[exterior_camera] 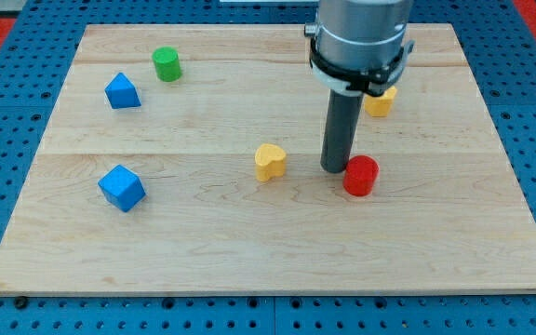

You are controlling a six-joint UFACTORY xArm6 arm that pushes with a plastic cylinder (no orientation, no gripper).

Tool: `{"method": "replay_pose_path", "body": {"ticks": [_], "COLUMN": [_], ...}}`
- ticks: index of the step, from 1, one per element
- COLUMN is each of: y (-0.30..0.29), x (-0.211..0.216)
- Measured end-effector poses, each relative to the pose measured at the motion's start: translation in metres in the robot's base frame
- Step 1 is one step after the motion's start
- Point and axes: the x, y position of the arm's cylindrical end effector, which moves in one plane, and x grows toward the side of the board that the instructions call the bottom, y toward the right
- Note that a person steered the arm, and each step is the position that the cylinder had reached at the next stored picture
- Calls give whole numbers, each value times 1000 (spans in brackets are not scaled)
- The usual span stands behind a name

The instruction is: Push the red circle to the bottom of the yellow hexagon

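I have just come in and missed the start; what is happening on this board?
My tip rests on the wooden board, right beside the red circle, at its left. The yellow hexagon sits higher up, partly hidden behind the arm. The red circle is already below it, with a gap between them.

A: Red circle (361,175): short red cylinder, upright, flat face up, on the wooden board right of centre in the view.

B: And the yellow hexagon (381,100)?

A: Toward the view's top right, partly hidden behind the arm's grey housing. Most of it shows; its shape cannot be confirmed from here.

B: Relation between the two?

A: Red circle lies below the hexagon in the view, slightly to its left. Apart, not touching.
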Motion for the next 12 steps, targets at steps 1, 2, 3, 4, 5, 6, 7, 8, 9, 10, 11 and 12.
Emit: {"method": "replay_pose_path", "body": {"ticks": [1,2,3,4,5,6,7,8,9,10,11,12], "y": [4,38,55,94,118,85,68,69,28,41,70,79], "x": [44,46,28,27,19,10,-10,-4,-3,-18,-32,-53]}}
